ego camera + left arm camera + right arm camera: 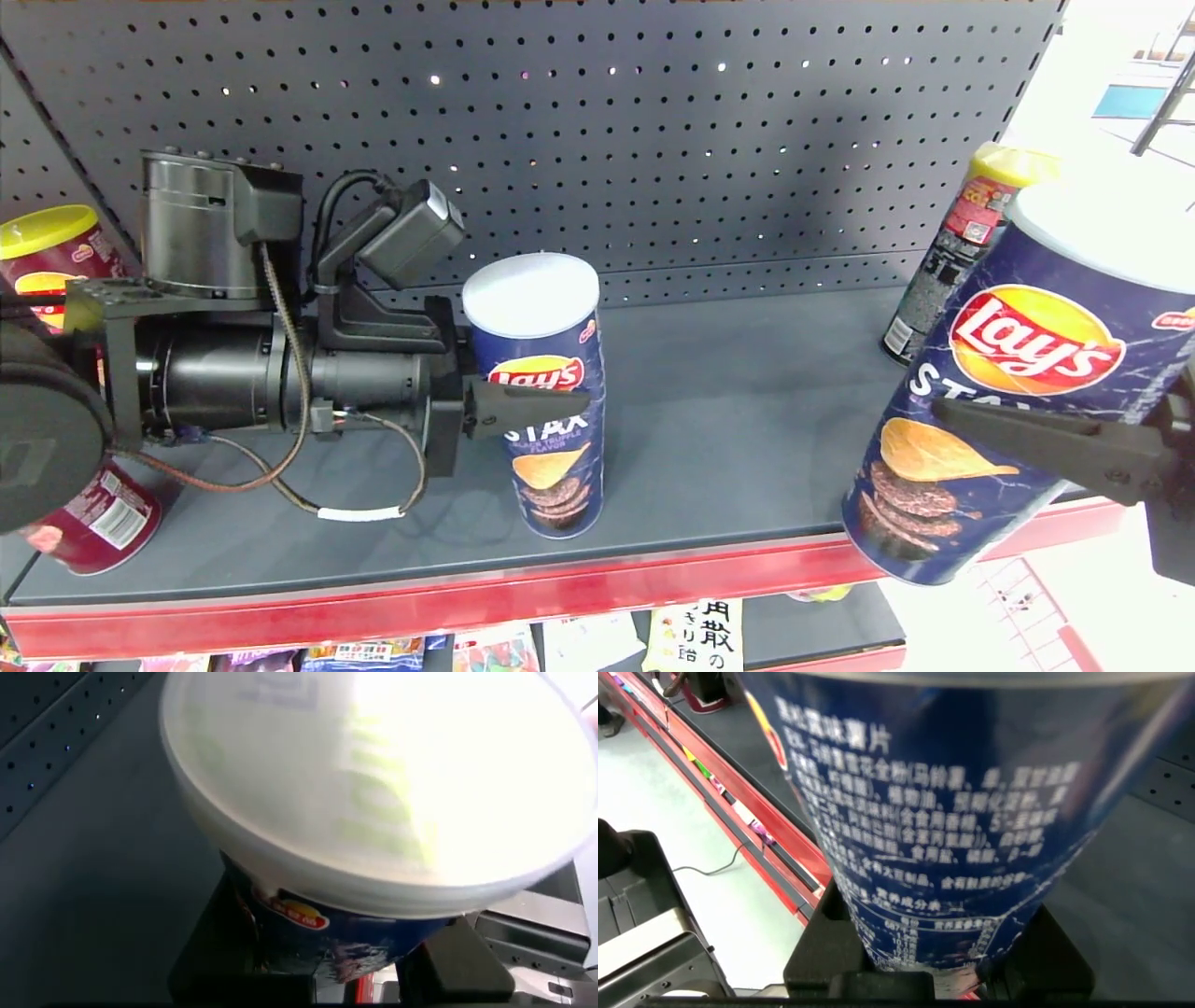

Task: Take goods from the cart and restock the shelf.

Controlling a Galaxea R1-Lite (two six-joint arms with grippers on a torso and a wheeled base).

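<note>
- Left gripper (pixel 537 411) is pinching an upright blue can (pixel 551 485) on the shelf (pixel 747 439), red cans (pixel 56 252) beside its arm.
- Right gripper (pixel 1018 429) is clamping a tilted blue can (pixel 1027 345); a black can (pixel 943 271) is standing behind.

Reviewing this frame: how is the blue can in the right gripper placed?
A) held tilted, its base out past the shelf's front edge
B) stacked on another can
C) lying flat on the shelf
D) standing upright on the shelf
A: the right gripper grips the blue can at a lean, and its base hangs in front of the red lip of the shelf instead of resting on it.
</note>
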